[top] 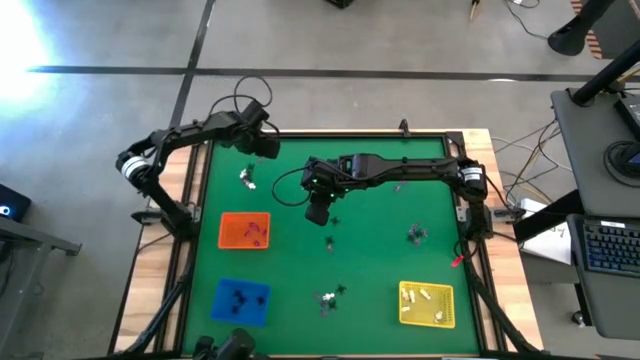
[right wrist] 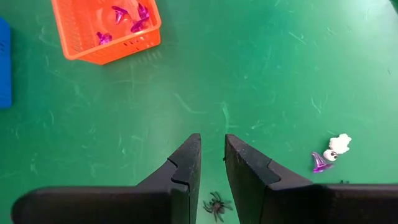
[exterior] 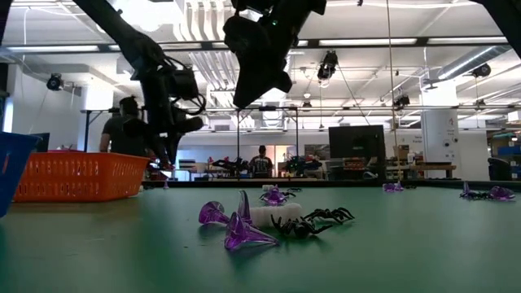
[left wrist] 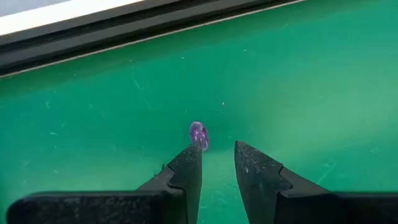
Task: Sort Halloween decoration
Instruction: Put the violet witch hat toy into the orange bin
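Left wrist only: purple trinket point(left wrist: 198, 134) by left gripper point(left wrist: 217, 155), gap btwn fingers

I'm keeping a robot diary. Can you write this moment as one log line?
left gripper: open, above mat near purple trinket | right gripper: open, empty, over black spider | orange tray: holds purple trinkets

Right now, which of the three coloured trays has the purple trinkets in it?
The orange tray, on the left arm's side of the green mat. Purple trinkets lie inside it; the blue tray holds dark pieces and the yellow tray pale ones.
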